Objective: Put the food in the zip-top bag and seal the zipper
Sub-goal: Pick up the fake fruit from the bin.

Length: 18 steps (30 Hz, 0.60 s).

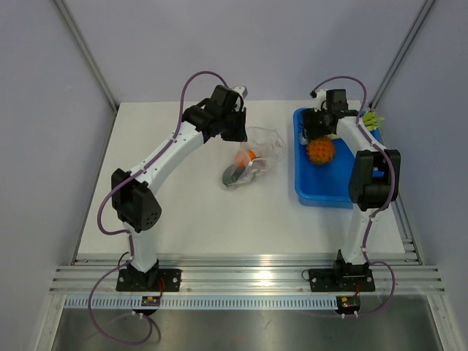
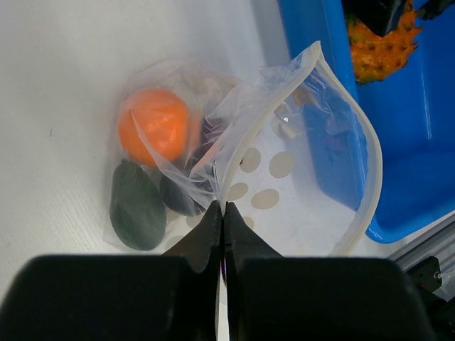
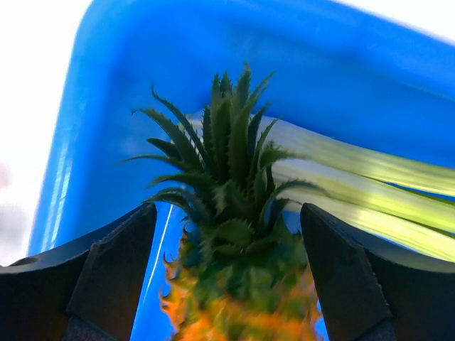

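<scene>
Over the blue bin (image 1: 314, 191), the right gripper (image 3: 227, 220) hangs spread astride the pineapple (image 1: 320, 151), while the left gripper (image 2: 224, 209) pinches the rim of the zip-top bag (image 2: 306, 92).

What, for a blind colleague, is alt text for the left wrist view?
The shut left gripper pinches the rim of a crinkly clear plastic zip-top bag, mouth gaping; a round orange toy fruit and dark oval pieces lie inside.

A white table (image 1: 190, 219) is seen from above, enclosed by plain, pale lilac-grey walls (image 1: 256, 44). A slanted metal strut is set at the left rear corner (image 1: 84, 51) and another at the right (image 1: 406, 47). Ribbed aluminium rails (image 1: 248, 281) are fixed along the near edge, with a brushed steel surface (image 1: 241, 329) below. Everything is lit softly and evenly.
</scene>
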{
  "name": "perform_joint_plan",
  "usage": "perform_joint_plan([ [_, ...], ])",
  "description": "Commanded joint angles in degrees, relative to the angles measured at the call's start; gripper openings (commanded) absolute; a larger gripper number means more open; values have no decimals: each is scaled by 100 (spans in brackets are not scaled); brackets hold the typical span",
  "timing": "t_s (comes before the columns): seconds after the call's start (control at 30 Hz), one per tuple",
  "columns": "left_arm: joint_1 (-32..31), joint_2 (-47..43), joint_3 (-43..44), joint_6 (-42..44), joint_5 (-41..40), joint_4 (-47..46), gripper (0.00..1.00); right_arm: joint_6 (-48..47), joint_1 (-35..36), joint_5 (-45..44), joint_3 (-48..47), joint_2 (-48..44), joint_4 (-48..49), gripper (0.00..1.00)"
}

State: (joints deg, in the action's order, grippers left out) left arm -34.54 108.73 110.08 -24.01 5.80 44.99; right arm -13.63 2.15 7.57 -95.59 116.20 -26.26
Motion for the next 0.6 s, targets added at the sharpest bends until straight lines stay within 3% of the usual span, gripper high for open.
perform_joint_plan([
  [0.0, 18, -221, 145, 10, 35, -122, 0, 334, 57, 16, -250, 201, -46, 89],
  [0.07, 18, -177, 198, 19, 35, -53, 0, 483, 57, 86, -188, 201, 120, 86],
  [0.17, 18, -159, 277, 10, 9, -26, 0, 651, 57, 69, -92, 96, 287, 70],
  [0.3, 18, -133, 312, 2, 35, -17, 0, 905, 57, -10, 391, -378, 744, 23],
  [0.33, 18, -133, 329, -7, 44, -26, 0, 1088, 57, -54, 505, -623, 867, 2],
  [0.57, -52, -71, 391, 19, 79, 115, 0, 1934, 48, -1072, 1717, -1828, 1694, 0],
])
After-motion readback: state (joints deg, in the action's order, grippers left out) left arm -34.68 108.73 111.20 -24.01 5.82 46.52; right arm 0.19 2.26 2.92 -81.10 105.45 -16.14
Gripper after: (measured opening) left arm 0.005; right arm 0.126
